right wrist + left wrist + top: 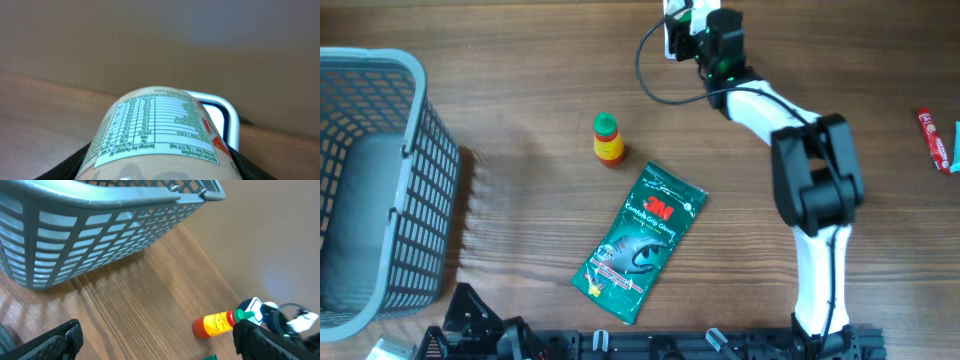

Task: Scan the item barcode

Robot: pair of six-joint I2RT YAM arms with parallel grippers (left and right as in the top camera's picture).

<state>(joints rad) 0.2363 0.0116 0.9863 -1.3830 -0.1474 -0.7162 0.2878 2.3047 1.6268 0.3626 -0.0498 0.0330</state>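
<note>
A cream cylindrical container (155, 130), its printed nutrition panel turned toward the wrist camera, is clamped between the dark fingers (85, 161) of the right hand (692, 32) at the 12 o'clock edge of the brown wooden counter (520, 60). From overhead, only a small pale part of the container (674, 26) is seen beyond the hand. A white rounded frame (228, 117) is seen just behind the container; what it belongs to cannot be told.

The left hand (157, 330) is seen low at the 7 o'clock corner, its fingers spread wide apart over bare wood. A grey plastic lattice basket (380, 62) is set at 9 o'clock. Near the centre, a small orange bottle with a green cap (608, 140) is placed at 11 o'clock from a green plastic glove packet (642, 240), near it but not touching. A red sachet (932, 135) is seen at the 3 o'clock edge, right beside a teal item.
</note>
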